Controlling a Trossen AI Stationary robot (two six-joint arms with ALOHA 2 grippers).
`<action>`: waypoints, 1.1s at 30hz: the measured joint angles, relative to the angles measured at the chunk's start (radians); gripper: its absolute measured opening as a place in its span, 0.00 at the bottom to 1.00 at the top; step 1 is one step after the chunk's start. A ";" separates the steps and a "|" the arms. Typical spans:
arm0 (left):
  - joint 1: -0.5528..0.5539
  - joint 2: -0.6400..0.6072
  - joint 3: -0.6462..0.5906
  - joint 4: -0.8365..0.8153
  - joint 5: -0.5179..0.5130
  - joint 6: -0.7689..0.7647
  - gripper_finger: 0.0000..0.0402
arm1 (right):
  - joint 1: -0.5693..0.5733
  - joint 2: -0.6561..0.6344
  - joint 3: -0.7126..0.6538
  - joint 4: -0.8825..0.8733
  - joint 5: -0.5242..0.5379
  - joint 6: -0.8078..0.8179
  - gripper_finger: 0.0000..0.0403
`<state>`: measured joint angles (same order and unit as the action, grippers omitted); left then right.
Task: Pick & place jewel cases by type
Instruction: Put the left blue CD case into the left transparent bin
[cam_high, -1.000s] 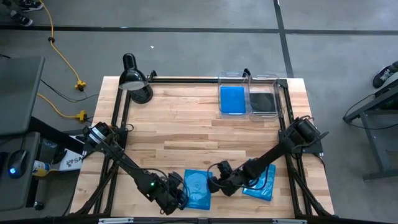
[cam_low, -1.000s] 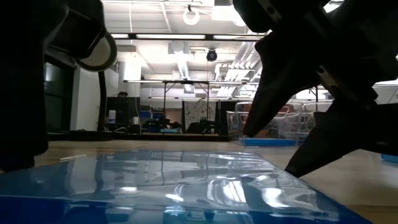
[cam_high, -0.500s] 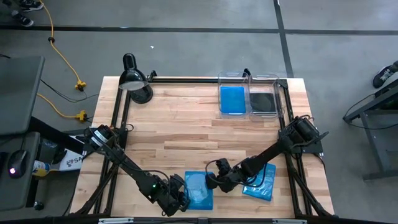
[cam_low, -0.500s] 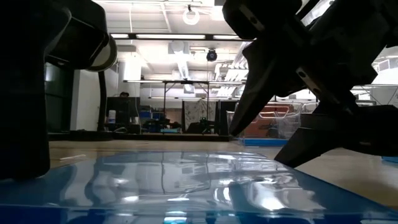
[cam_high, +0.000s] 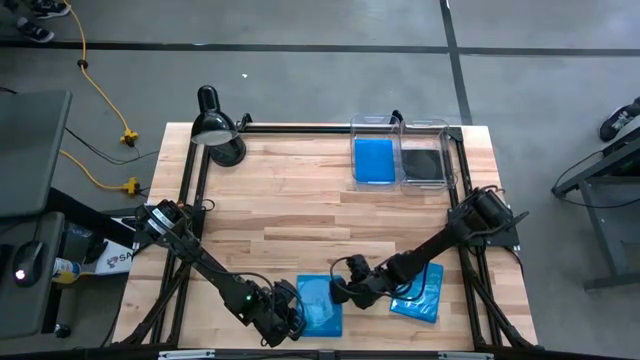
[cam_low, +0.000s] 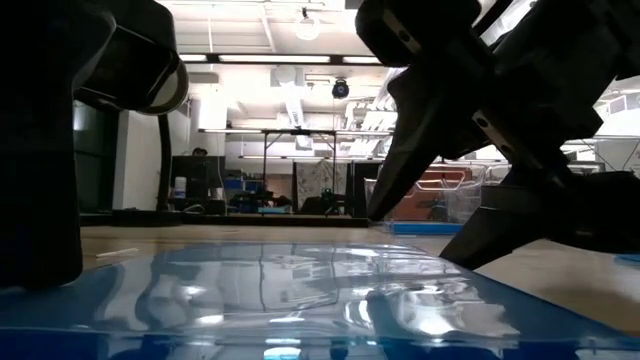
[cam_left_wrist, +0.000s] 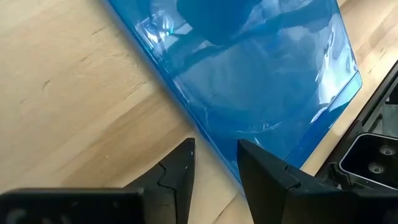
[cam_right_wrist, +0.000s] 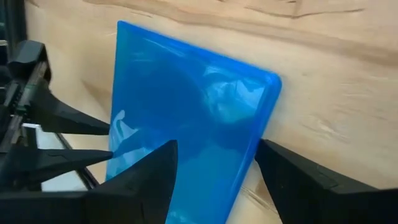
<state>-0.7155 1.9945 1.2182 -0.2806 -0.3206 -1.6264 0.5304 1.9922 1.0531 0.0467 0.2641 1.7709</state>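
A bright blue jewel case (cam_high: 322, 305) lies flat near the table's near edge and fills the foreground of the low view (cam_low: 300, 290). My left gripper (cam_high: 292, 318) is at its near-left side. It is open with a narrow gap (cam_left_wrist: 214, 158), and the case's edge (cam_left_wrist: 205, 134) runs between the fingers. My right gripper (cam_high: 343, 292) is at the case's right side, part open (cam_right_wrist: 216, 146) across its edge (cam_right_wrist: 268, 84). A second blue case (cam_high: 425, 295) lies under the right arm. Another blue case (cam_high: 374, 160) and a black one (cam_high: 422, 163) lie in the two bins. My left gripper stands astride the blue case's edge (cam_left_wrist: 205, 134), pointing down, one finger over wood and one over the case; I cannot tell whether it touches. My right gripper has one finger (cam_right_wrist: 149, 174) over the case and one (cam_right_wrist: 292, 174) over wood; I cannot tell whether it touches.
Two clear bins (cam_high: 400, 125) stand side by side at the far right. A black desk lamp (cam_high: 215, 125) sits at the far left corner. Black frame rails (cam_high: 190, 200) run along both table sides. The middle of the wooden table (cam_high: 300, 210) is bare.
My right gripper has moved toward the table's left, closer to the blue case, staying open. The left gripper has moved down a little.
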 joint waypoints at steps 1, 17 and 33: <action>0.000 0.000 0.000 0.000 -0.001 0.001 0.29 | 0.002 0.010 0.000 0.013 -0.004 0.004 0.56; 0.002 0.001 -0.002 -0.003 -0.009 0.043 0.29 | -0.017 0.038 -0.003 0.170 0.038 -0.037 0.56; 0.006 0.002 -0.002 -0.004 -0.065 0.131 0.29 | -0.050 0.045 -0.003 0.274 0.012 -0.130 0.43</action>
<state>-0.7097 1.9970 1.2160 -0.2848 -0.3859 -1.4958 0.4808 2.0369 1.0504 0.3207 0.2758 1.6414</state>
